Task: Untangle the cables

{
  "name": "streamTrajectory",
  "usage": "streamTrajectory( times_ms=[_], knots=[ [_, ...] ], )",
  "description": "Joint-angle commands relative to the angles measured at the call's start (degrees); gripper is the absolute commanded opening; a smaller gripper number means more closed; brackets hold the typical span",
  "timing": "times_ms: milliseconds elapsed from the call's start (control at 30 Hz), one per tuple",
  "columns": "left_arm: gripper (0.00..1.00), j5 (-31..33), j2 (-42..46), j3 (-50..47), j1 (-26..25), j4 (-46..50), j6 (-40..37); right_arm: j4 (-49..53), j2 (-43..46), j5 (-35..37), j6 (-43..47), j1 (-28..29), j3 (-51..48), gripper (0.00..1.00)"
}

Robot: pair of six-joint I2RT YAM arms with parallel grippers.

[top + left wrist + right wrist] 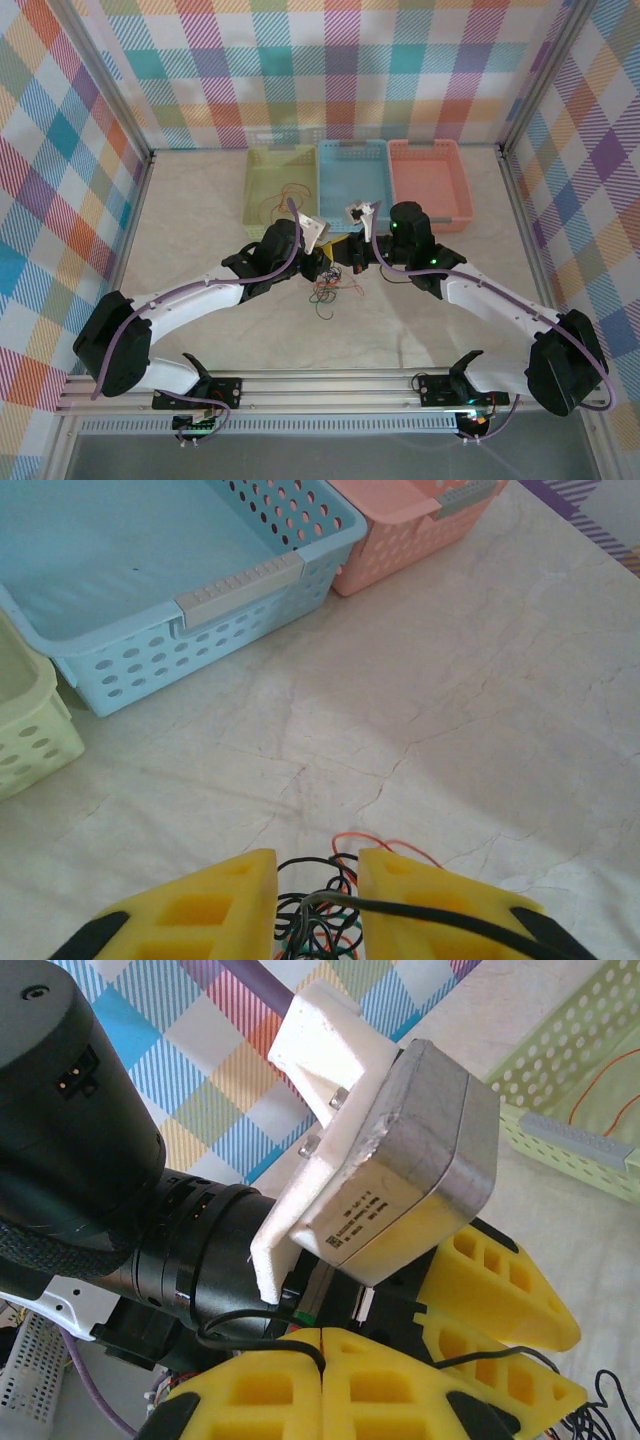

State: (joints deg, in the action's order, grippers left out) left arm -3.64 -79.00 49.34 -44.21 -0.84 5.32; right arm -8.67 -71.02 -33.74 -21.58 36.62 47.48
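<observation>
Seems mid-separation: straddles the cables (318, 912), bunched on the table (480, 730) near the blue basket (150, 660), with the left gripper (315, 860) parted, apparently pinches a black strand in the clamped right gripper (320, 1345), calls next for a slow outward pull.

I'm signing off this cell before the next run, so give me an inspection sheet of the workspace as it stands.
Surface: pale marbled table, no spills seen.
Job's things: small tangle of cables, orange, black and green, mid-table between the arms; one orange wire lies in the green basket.
Clutter: nothing seen.
Grippers: left gripper jaws slightly apart with the tangle between them, grip unclear; right gripper jaws shut on a thin black strand.
Cables: purple arm cable runs along each arm.
Surroundings: blue basket and pink basket beside the green one at the far edge, both empty; checked walls.
</observation>
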Motion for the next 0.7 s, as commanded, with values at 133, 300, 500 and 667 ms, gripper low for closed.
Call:
streamTrajectory(
  times_ms=[133,300,500,667],
  knots=[
    [0.43,-0.65,2.36,0.48,-0.67,-3.40,0.76,0.08,1.41,-1.75,1.11,-0.94,1.39,0.00],
    [0.44,-2.01,2.12,0.43,-0.70,-4.17,1.23,0.48,1.50,-2.18,1.41,-1.53,1.47,0.00],
    [0.43,-2.99,3.53,-0.54,-0.65,-5.73,1.82,0.23,0.91,-2.46,1.28,-1.95,1.21,0.00],
    [0.18,-3.54,3.37,-0.55,-0.70,-6.01,2.00,0.41,-0.42,-2.99,1.52,-2.08,1.56,0.00]
  ],
)
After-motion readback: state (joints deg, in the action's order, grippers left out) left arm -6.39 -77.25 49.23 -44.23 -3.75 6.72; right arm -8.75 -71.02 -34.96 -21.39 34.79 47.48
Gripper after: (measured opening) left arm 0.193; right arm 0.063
